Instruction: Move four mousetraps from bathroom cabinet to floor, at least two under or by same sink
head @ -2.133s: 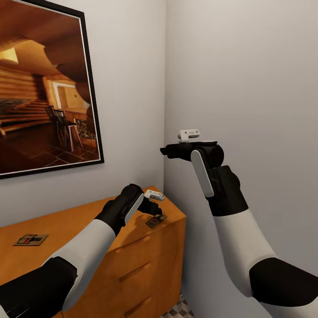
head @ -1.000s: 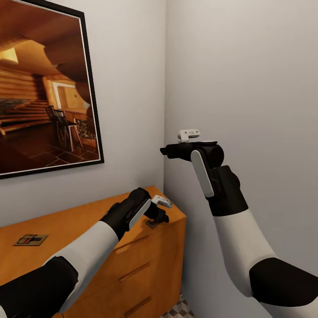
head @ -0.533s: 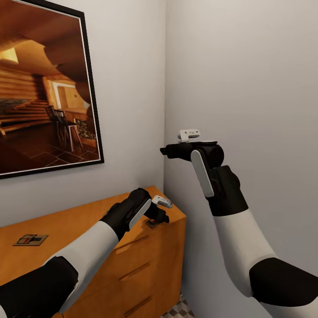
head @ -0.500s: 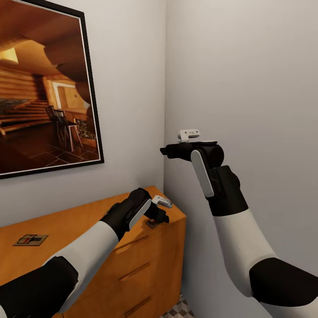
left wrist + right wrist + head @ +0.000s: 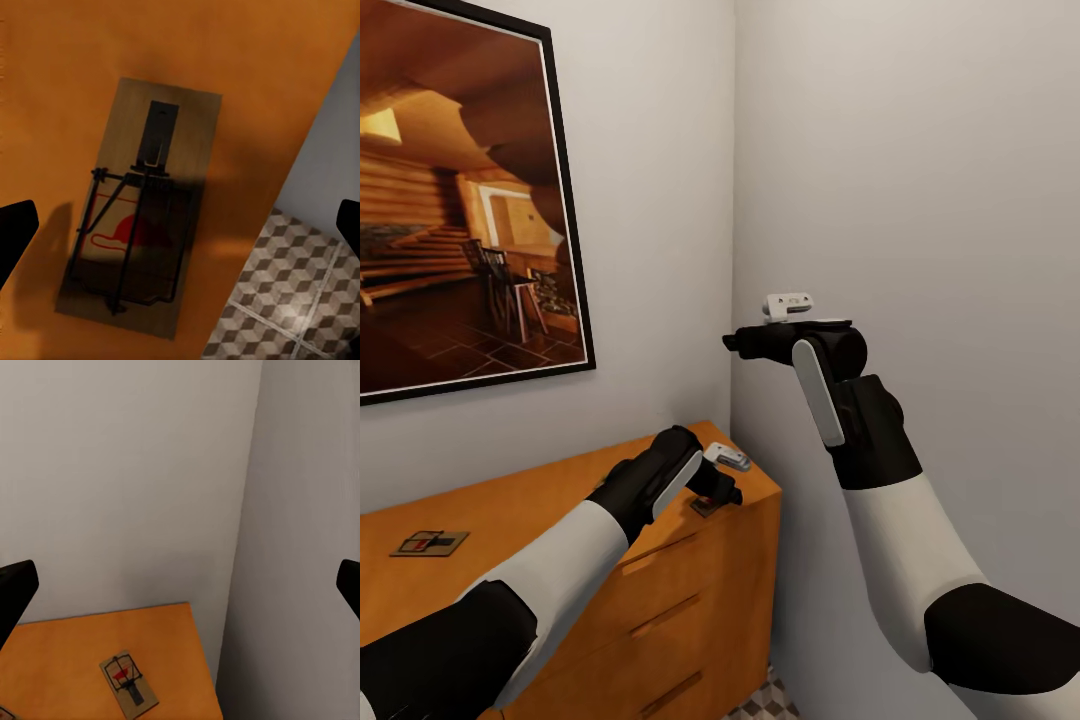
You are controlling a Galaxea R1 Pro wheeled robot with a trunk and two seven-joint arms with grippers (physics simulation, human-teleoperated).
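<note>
Here the left end effector (image 5: 726,494) hangs spread wide over a small brown wooden mousetrap (image 5: 142,208) at lower centre, lying on the orange-brown wooden cabinet (image 5: 540,500), apparently untouched. The right end effector (image 5: 732,342), mid-frame, gapes empty.

Place: you are in a corner of a furnished home.
Walls: plain pale grey, meeting at the far corner.
Left wall: large black-framed picture of a log-cabin interior (image 5: 460,200).
Furniture: low orange-brown wooden cabinet with drawers (image 5: 660,580).
Floor: cube-patterned brown, beige and white tiles (image 5: 292,300).
</note>
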